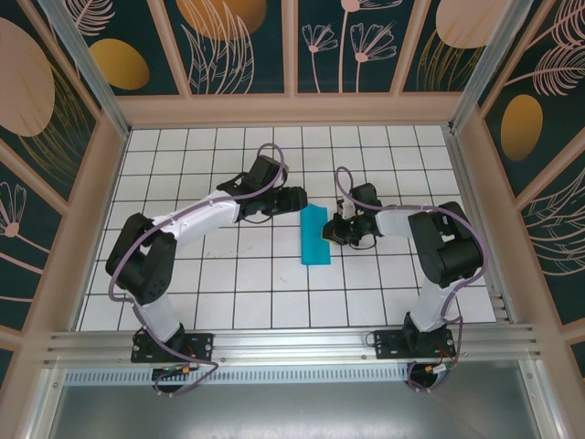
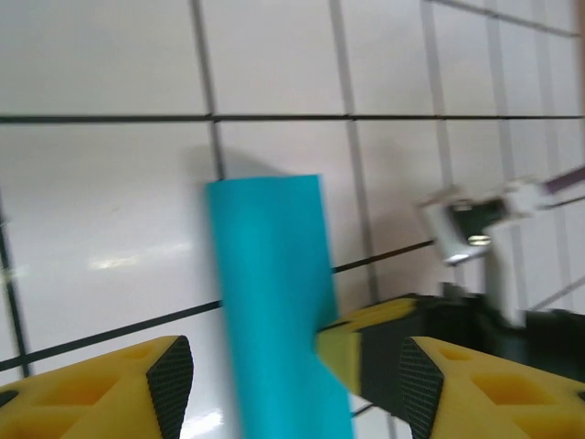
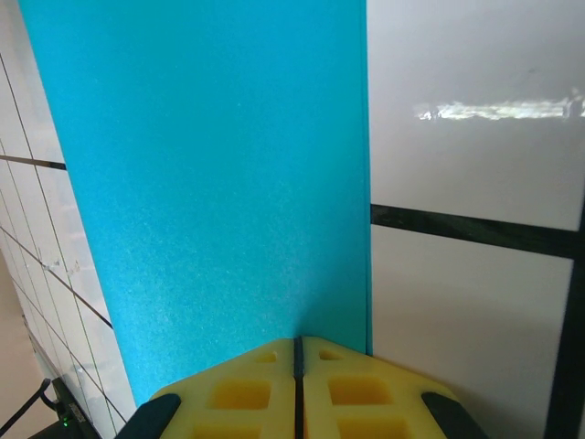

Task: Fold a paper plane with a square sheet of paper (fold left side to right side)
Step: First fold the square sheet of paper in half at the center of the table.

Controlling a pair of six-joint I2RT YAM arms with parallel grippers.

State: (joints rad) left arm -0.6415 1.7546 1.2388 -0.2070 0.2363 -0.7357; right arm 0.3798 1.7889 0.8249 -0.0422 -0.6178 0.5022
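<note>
The tabletop beneath the left tool and the right tool was white, ruled with dark grid lines, and glossy enough to carry pale streaks of light. Pale wooden frames rose beyond and beside the tools, holding dark teal panels printed with cream leaves, flowers and gold ovals. Nearer than the tools ran a ribbed aluminium rail, then a grey metal sheet.

White grid-tiled table, folded cyan-blue sheet of paper lying near its middle
</note>
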